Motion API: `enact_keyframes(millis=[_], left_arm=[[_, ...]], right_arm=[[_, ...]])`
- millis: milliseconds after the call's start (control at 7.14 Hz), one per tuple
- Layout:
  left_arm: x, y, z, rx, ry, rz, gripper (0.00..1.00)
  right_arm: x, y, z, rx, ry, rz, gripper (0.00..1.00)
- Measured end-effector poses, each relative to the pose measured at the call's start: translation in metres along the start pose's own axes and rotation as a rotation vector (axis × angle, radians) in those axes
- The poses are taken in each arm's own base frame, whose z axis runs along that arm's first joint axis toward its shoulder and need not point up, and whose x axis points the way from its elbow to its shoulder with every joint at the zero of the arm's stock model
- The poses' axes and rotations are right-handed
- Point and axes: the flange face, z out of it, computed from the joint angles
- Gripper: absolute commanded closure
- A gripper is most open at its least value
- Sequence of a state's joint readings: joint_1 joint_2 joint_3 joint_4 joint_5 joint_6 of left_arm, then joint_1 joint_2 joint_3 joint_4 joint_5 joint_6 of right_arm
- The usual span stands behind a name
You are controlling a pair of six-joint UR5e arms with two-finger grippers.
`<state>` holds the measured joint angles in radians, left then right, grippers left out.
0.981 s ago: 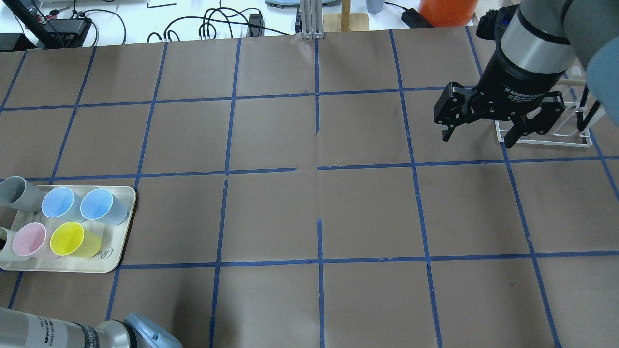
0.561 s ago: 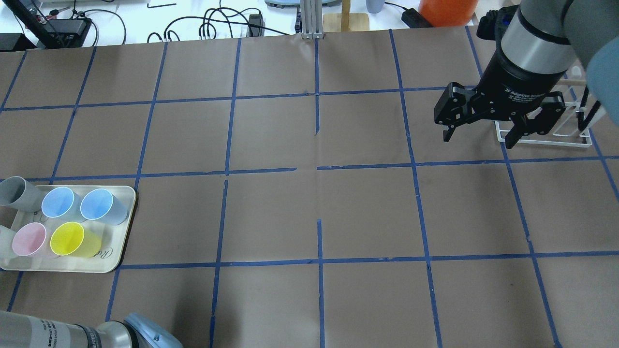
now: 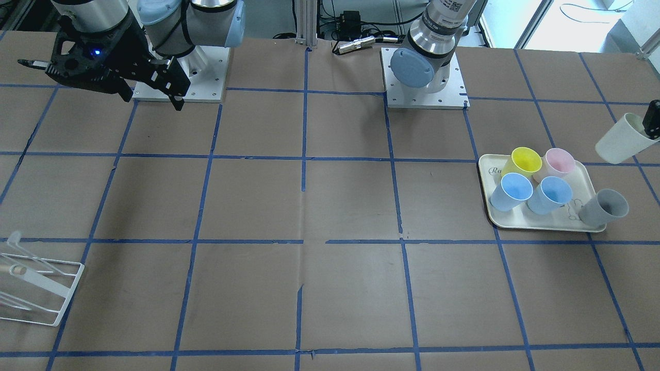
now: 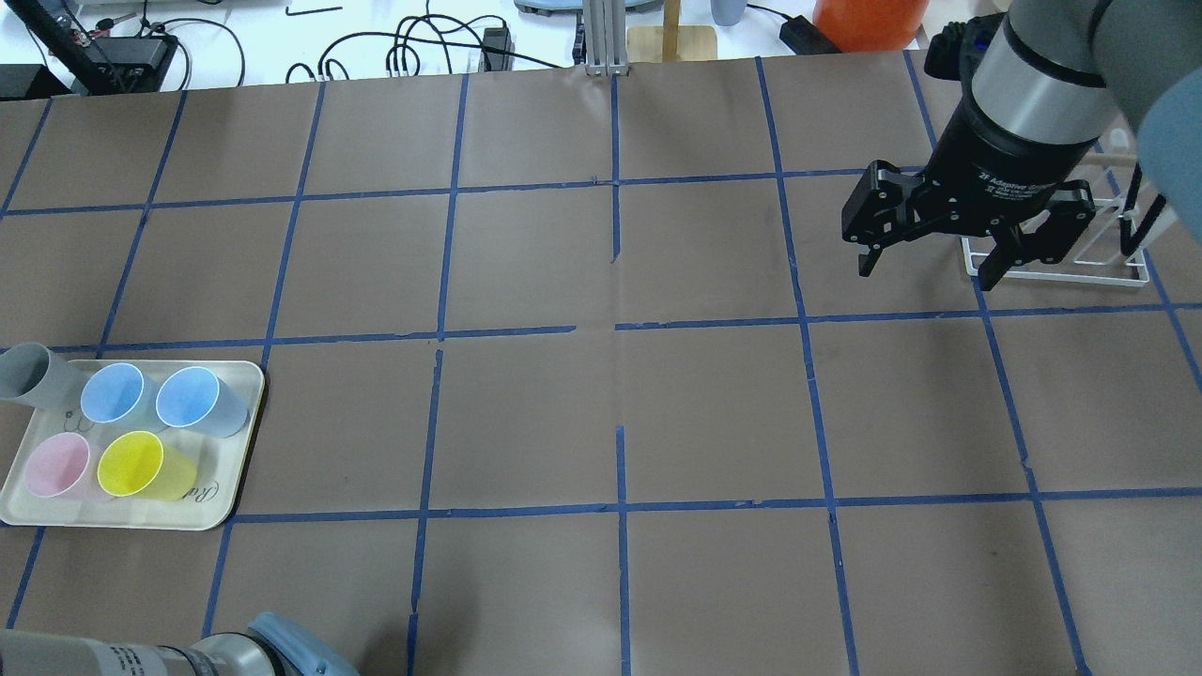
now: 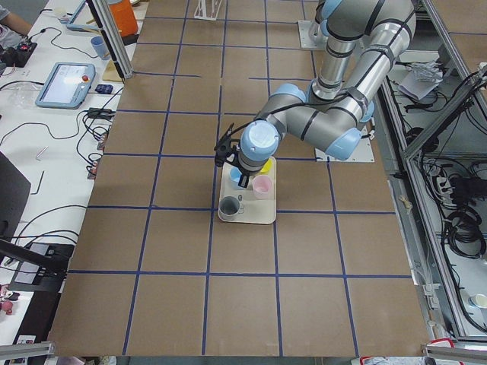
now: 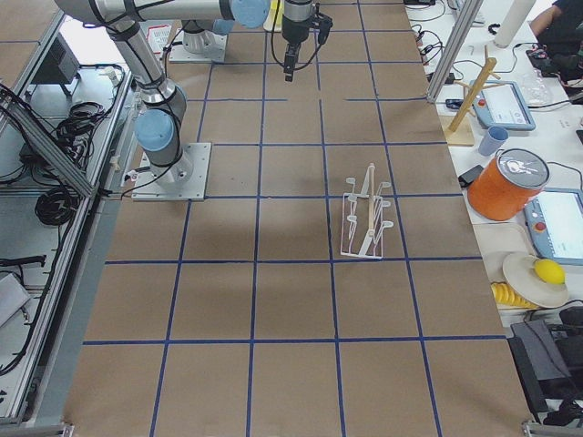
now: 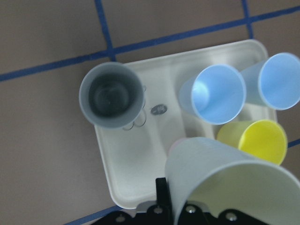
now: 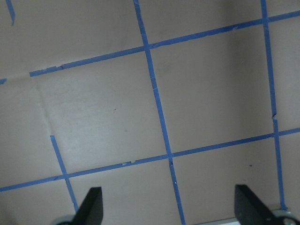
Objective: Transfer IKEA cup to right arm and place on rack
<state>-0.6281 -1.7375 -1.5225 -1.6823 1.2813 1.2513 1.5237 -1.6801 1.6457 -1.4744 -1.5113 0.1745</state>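
Note:
My left gripper [image 3: 651,122] is shut on the rim of the cream-white IKEA cup [image 3: 617,140] and holds it tilted in the air beside the tray. The cup fills the lower right of the left wrist view [image 7: 225,183]. Both are outside the overhead view. My right gripper [image 4: 928,272] is open and empty, and hovers over the table just in front of the white wire rack [image 4: 1071,272]. In the right wrist view [image 8: 169,206] its wide-apart fingers show over bare brown paper. The rack also shows in the front-facing view [image 3: 38,288] and the exterior right view [image 6: 367,218].
A cream tray [image 4: 221,512] at the table's left end holds two blue cups [image 4: 113,394], a pink cup [image 4: 54,467], a yellow cup [image 4: 141,465] and a grey cup [image 4: 28,374] at its corner. Blue tape lines grid the brown paper. Cables and an orange container [image 4: 869,21] lie behind the far edge.
The cream cup that showed at the overhead view's left edge has left that view. The left arm has moved up and sideways. The right gripper has hardly moved.

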Motion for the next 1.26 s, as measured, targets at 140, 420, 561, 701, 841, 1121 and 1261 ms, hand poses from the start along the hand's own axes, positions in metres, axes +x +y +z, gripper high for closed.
enact_keyframes(millis=[140, 420, 561, 701, 841, 1121, 1261], left_arm=[[0.039, -0.043, 0.002, 0.069, 0.074, -0.003, 1.0], [0.118, -0.114, 0.028, 0.188, 0.26, -0.072, 1.0], [0.155, -0.139, 0.043, 0.233, 0.385, -0.113, 1.0], [0.19, -0.156, 0.058, 0.252, 0.52, -0.165, 1.0], [0.225, -0.168, 0.07, 0.253, 0.643, -0.233, 1.0], [0.292, -0.179, 0.089, 0.215, 0.821, -0.322, 1.0], [0.319, -0.18, 0.099, 0.223, 0.907, -0.355, 1.0]], right_arm=[[0.002, -0.004, -0.002, -0.009, -0.07, 0.049, 0.0], [0.01, -0.016, -0.009, -0.062, -0.299, 0.193, 0.0], [0.016, -0.021, -0.013, -0.122, -0.449, 0.287, 0.0], [0.02, -0.025, -0.018, -0.192, -0.595, 0.388, 0.0], [0.017, -0.027, -0.025, -0.263, -0.733, 0.486, 0.0], [0.007, -0.031, -0.037, -0.411, -0.93, 0.669, 0.0], [0.002, -0.031, -0.041, -0.49, -0.985, 0.757, 0.0]])
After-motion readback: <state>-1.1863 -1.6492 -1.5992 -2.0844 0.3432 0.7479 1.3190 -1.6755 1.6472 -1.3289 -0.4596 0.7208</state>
